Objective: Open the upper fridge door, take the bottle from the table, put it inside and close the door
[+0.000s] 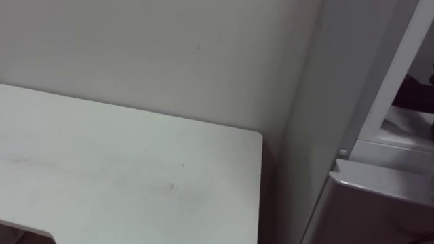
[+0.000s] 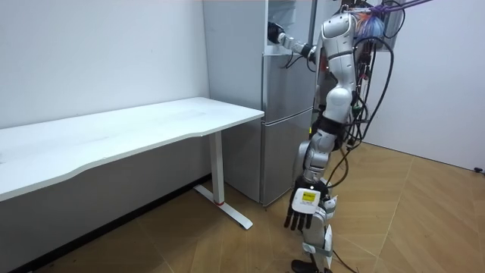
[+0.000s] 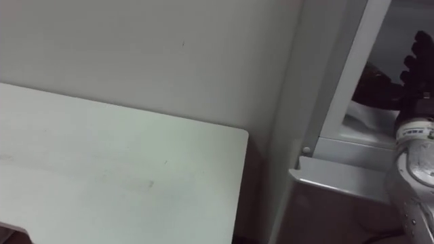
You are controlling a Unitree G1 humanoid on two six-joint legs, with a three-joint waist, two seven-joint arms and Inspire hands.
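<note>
Bottle: where it is cannot be told. The right hand [image 3: 415, 57] is inside the open upper fridge [image 3: 312, 102]; its grip cannot be told. The left hand [image 2: 303, 214] hangs down with straight fingers. A white table [image 3: 122, 169] stands just beside the fridge, on a wooden floor [image 2: 424, 212].

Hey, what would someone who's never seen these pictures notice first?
First the robot, standing close before the tall grey fridge with its right hand raised into the open upper compartment. Its left hand hangs open beside its leg. Then the long white desk against the wall, on the room view's left of the fridge.
</note>
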